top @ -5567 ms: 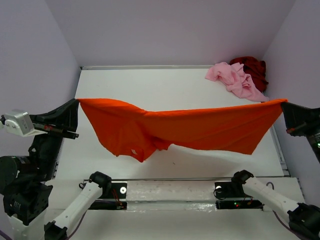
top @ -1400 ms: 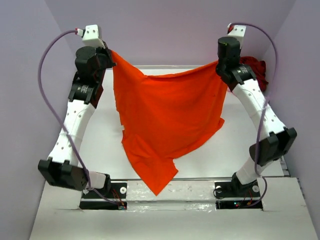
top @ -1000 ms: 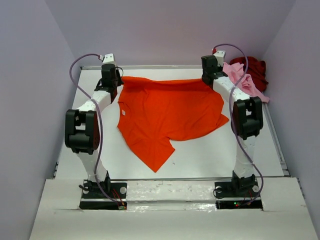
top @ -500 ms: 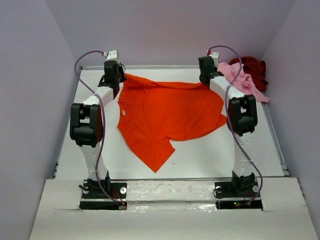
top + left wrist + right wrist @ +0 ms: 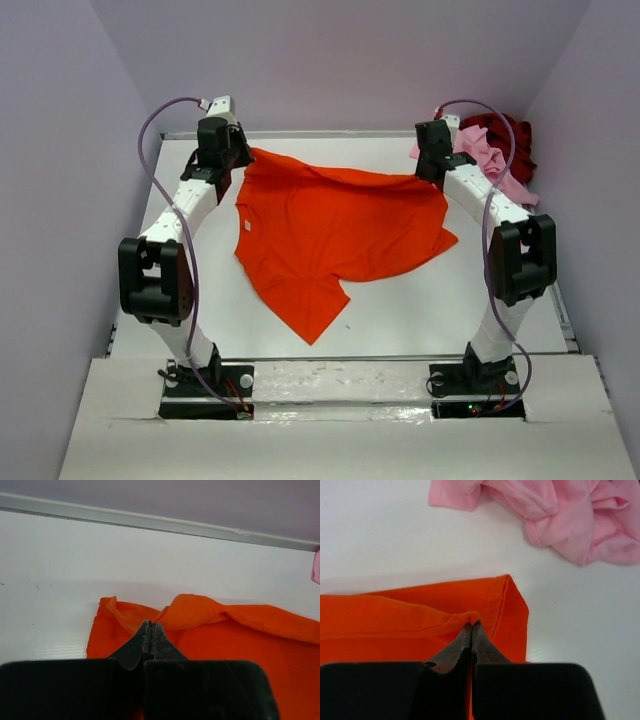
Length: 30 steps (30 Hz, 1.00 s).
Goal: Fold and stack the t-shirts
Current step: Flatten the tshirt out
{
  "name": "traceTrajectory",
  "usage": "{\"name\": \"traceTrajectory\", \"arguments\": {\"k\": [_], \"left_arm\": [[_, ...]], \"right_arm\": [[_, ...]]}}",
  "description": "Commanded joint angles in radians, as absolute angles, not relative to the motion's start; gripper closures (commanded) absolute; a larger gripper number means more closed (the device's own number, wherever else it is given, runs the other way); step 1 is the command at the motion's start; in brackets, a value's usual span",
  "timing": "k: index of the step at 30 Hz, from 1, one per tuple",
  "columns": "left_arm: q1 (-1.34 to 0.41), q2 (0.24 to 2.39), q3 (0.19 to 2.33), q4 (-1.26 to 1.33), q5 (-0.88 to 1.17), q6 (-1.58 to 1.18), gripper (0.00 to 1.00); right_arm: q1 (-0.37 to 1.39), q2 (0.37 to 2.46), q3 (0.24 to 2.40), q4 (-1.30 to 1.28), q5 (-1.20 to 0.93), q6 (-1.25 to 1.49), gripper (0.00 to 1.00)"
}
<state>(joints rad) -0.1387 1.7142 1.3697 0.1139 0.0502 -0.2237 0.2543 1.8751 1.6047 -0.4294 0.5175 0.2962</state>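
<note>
From above, the orange t-shirt [image 5: 335, 235] lies spread on the white table [image 5: 400, 310], mostly flat, with its far edge lifted a little and rumpled and one pointed flap reaching toward the arm bases. The left gripper [image 5: 232, 152] sits at the shirt's far left corner and the right gripper [image 5: 432, 170] at its far right corner, each touching the cloth. The pink t-shirt [image 5: 490, 160] lies crumpled just beyond the orange shirt's far right corner, and the dark red t-shirt [image 5: 510, 135] is bunched behind the pink one, farther still from the orange shirt. In the left wrist view, the left gripper's [image 5: 151, 627] fingers are pressed together and pinch a raised fold of the orange t-shirt [image 5: 240, 640]; the cloth puckers up on both sides of the tips, bare table [image 5: 100, 555] lies past the shirt's edge, and a sliver of pink [image 5: 316, 567] shows at the frame's right border. In the right wrist view, the right gripper's [image 5: 471, 626] fingers are likewise closed tip to tip on a small peak of the orange t-shirt [image 5: 395, 625], near its folded-over corner, with the pink t-shirt [image 5: 560, 515] heaped on the table beyond that corner, apart from the orange cloth.
</note>
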Motion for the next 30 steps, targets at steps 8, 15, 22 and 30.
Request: {"name": "traceTrajectory", "arguments": {"k": [8, 15, 22, 30], "left_arm": [[-0.14, 1.577, 1.276, 0.003, 0.074, -0.232, 1.0], [-0.14, 1.557, 1.223, -0.048, 0.077, -0.222, 1.0], [-0.138, 1.569, 1.206, -0.11, 0.086, -0.224, 1.0], [-0.141, 1.312, 1.2, -0.028, 0.049, -0.222, 1.0]], "right_arm": [[0.245, 1.737, 1.416, -0.508, 0.425, 0.353, 1.0], [0.245, 1.726, 1.371, -0.518, 0.434, 0.342, 1.0], [0.245, 1.753, 1.35, -0.531, 0.428, 0.374, 1.0], [0.245, 1.463, 1.316, -0.413, 0.381, 0.325, 1.0]]}}
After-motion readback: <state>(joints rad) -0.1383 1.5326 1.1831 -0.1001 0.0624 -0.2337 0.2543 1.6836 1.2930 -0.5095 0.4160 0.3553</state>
